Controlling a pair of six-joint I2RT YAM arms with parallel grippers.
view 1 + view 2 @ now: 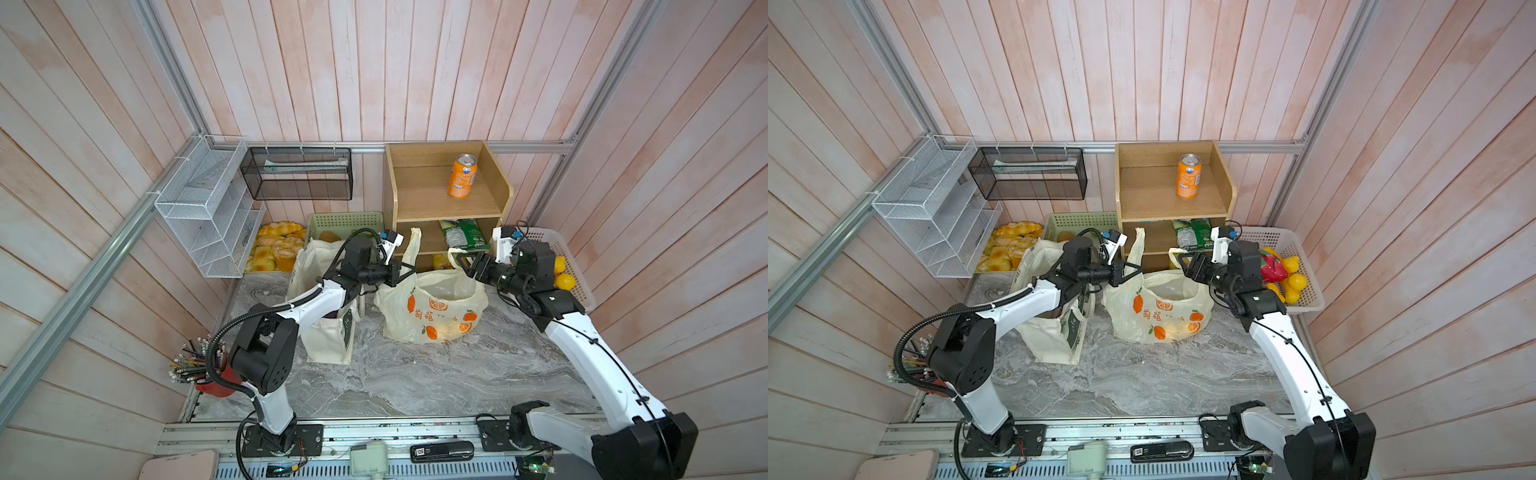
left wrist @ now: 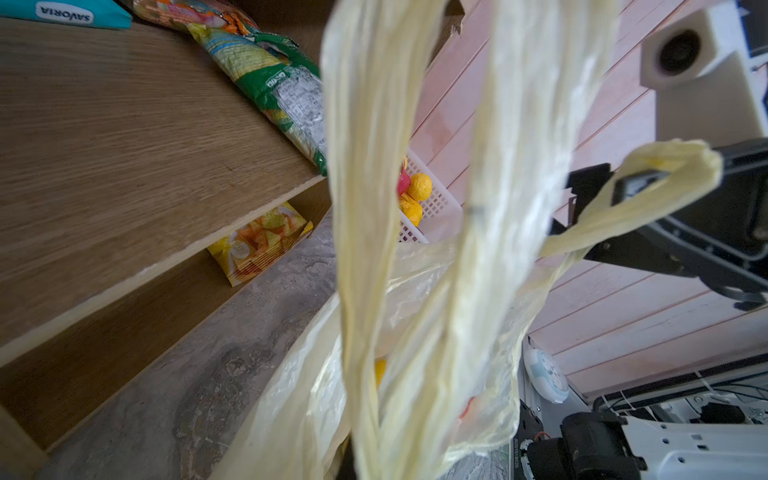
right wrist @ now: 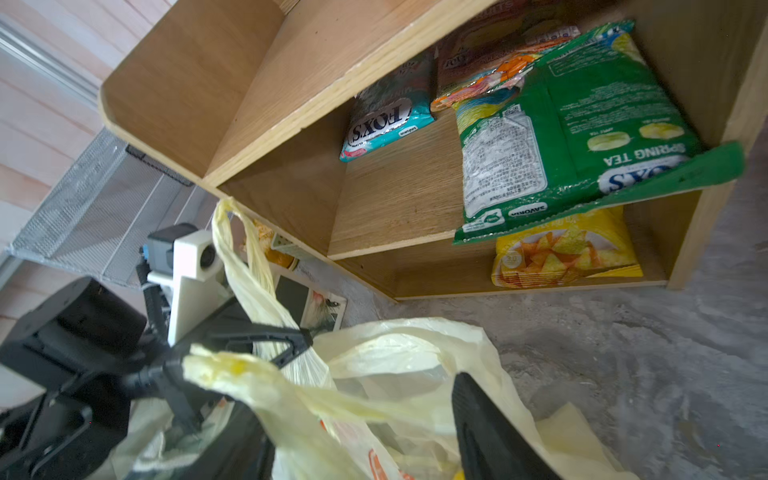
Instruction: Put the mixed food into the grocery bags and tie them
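The pale-yellow plastic grocery bag [image 1: 432,307] [image 1: 1158,307] with orange fruit print stands open on the marble top. My left gripper [image 1: 409,270] [image 1: 1136,269] is shut on its left handle [image 1: 413,245], which rises as a twisted strip [image 2: 365,166] in the left wrist view. My right gripper [image 1: 463,262] [image 3: 361,436] is open, fingers [image 3: 486,428] wide apart. The other handle loop [image 3: 257,374] [image 2: 673,162] lies loose across the gap. Something yellow [image 2: 380,370] shows inside the bag. The cream canvas tote [image 1: 328,336] [image 1: 1054,336] stands under my left arm.
Behind the bag is a wooden shelf [image 1: 440,199] with an orange can [image 1: 462,176] on top and a green packet [image 1: 463,235] below. A white basket [image 1: 577,286] of yellow fruit sits at the right. A green basket [image 1: 345,222], bread [image 1: 276,249] and a pencil cup [image 1: 208,365] are at the left.
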